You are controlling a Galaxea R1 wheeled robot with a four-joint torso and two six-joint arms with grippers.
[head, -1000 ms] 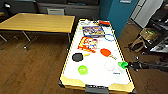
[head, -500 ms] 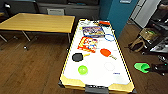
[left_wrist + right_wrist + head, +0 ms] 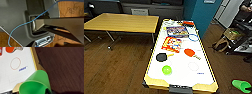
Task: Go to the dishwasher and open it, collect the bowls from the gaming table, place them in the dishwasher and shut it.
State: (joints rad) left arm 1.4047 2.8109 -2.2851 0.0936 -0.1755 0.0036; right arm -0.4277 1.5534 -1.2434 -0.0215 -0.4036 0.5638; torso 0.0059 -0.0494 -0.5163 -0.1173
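Green bowl (image 3: 241, 85) at right claw, grip unclear, beside gaming table (image 3: 204, 85); second bowl (image 3: 166, 70) on top.

In the head view's lower right corner, the frame edge cuts off the bright green plastic bowl (image 3: 242, 86). At the upper right, a dark-clothed person (image 3: 246, 10) is cropped. Print on the colourful flat boxes (image 3: 172, 44) blurs.

Bowl (image 3: 166, 69) on gaming table (image 3: 201, 83) near front end; paddles (image 3: 189, 52) behind it; wooden table (image 3: 121, 22) left.
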